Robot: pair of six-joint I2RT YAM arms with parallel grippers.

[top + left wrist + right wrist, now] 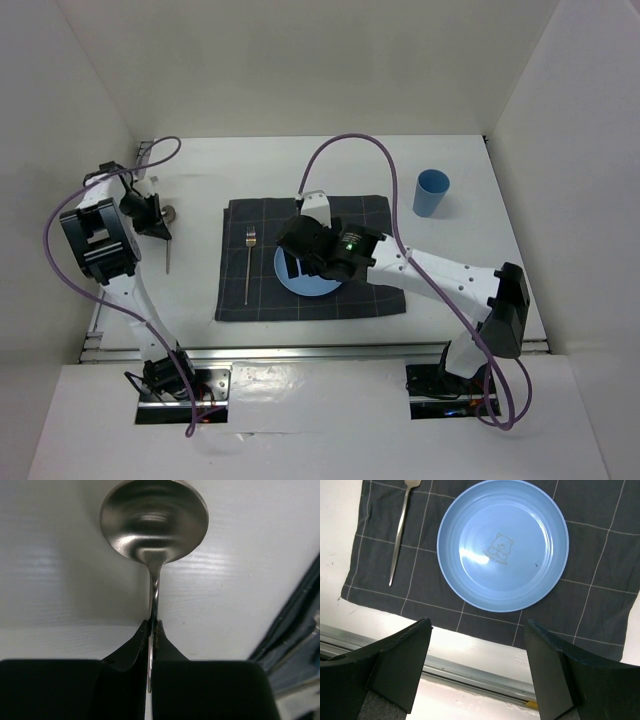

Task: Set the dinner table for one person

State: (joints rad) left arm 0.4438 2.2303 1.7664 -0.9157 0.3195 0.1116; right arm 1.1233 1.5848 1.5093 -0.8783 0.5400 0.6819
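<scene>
The white dinner table (470, 260) carries a dark grey checked placemat (370, 225). On the mat lie a blue plate (502, 545) with a bear print and, to its left, a fork (400, 535). In the top view the plate (310, 287) is partly hidden under my right arm and the fork (248, 265) lies left of it. My right gripper (477, 625) is open and empty, above the plate's near edge. My left gripper (154, 625) is shut on a metal spoon (154, 520) at its neck, left of the mat and low over the table (60, 570). The spoon's bowl (169, 212) shows beside the left gripper (158, 215).
A light blue cup (432, 193) stands upright right of the mat at the back. A silver rail (470, 672) runs along the table's near edge. White walls close in the left, back and right sides. The mat's left edge (300, 625) shows in the left wrist view.
</scene>
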